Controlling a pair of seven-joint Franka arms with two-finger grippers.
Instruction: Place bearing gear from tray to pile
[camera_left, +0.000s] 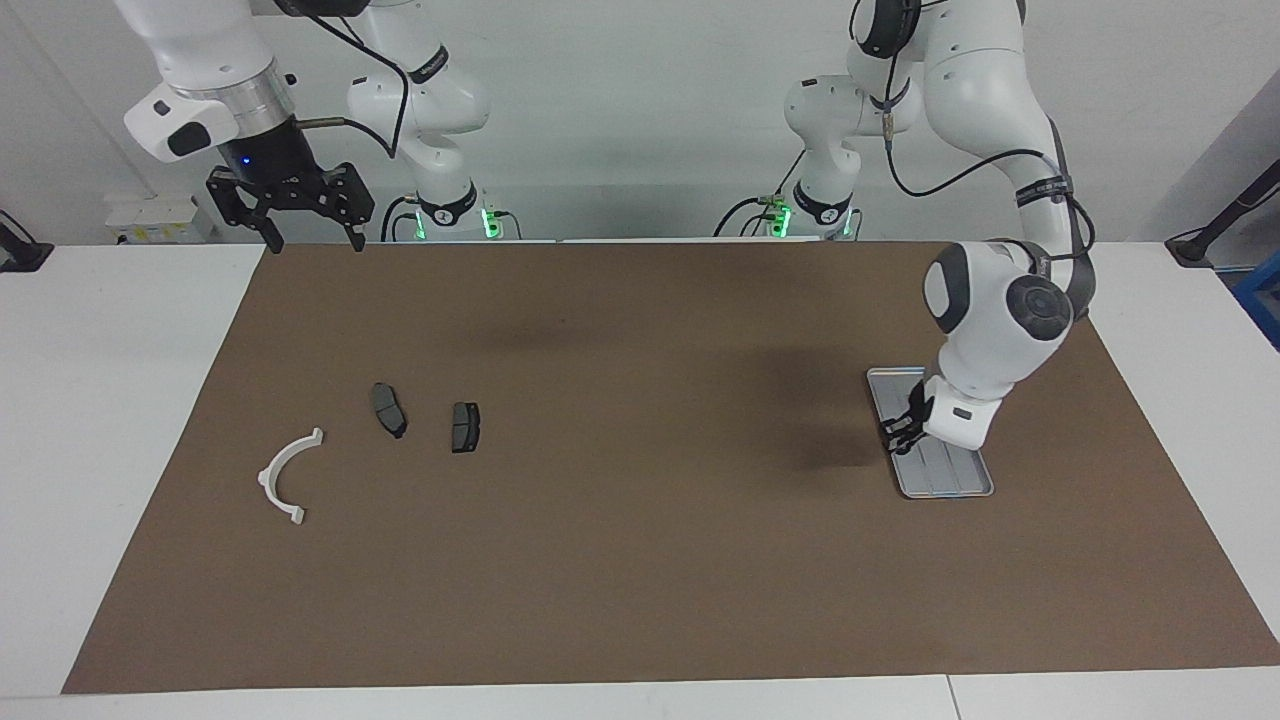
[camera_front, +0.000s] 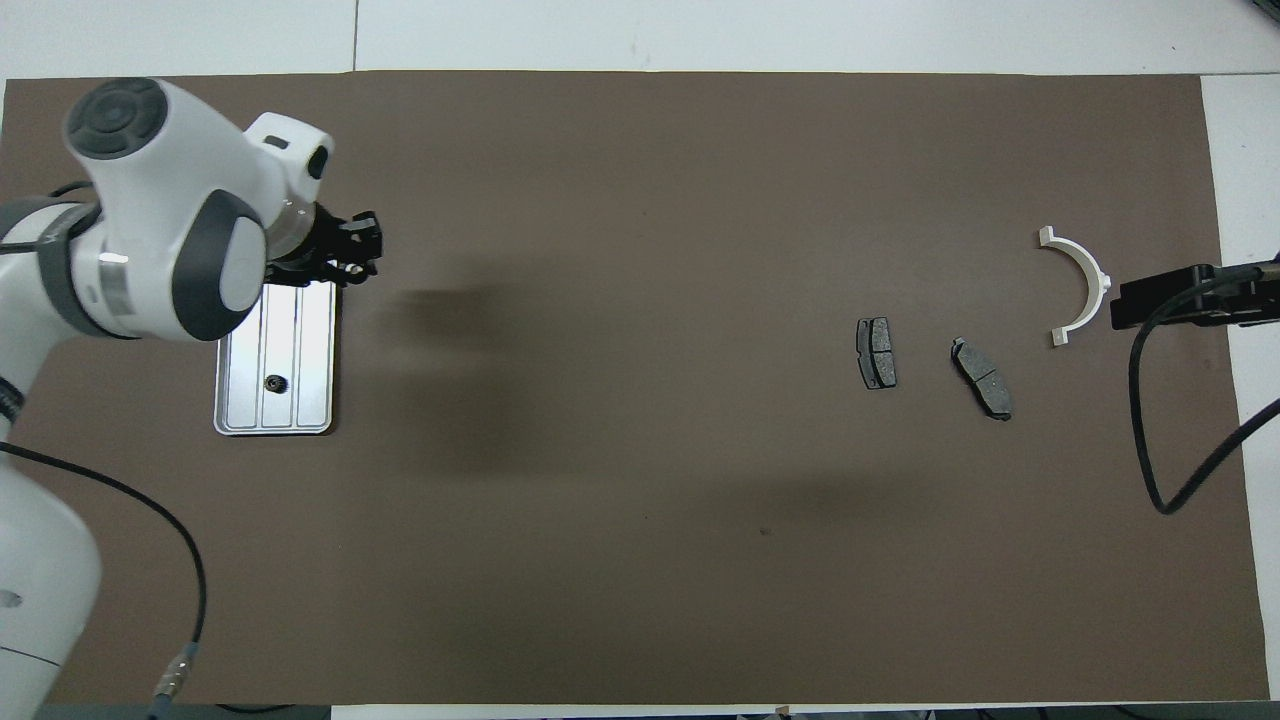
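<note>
My left gripper (camera_left: 902, 432) hangs low over the tray (camera_left: 955, 482), the arm bent sharply at the wrist above it; I cannot tell how its fingers stand. The bearing gear (camera_front: 272, 382) lies in the tray, nearer to the robots than this gripper. My right gripper (camera_left: 312, 238) waits raised, fingers spread apart and holding nothing, above the mat's edge, well apart from the pile: white arc (camera_left: 287, 476) and two brake pads (camera_left: 389, 409).
</note>
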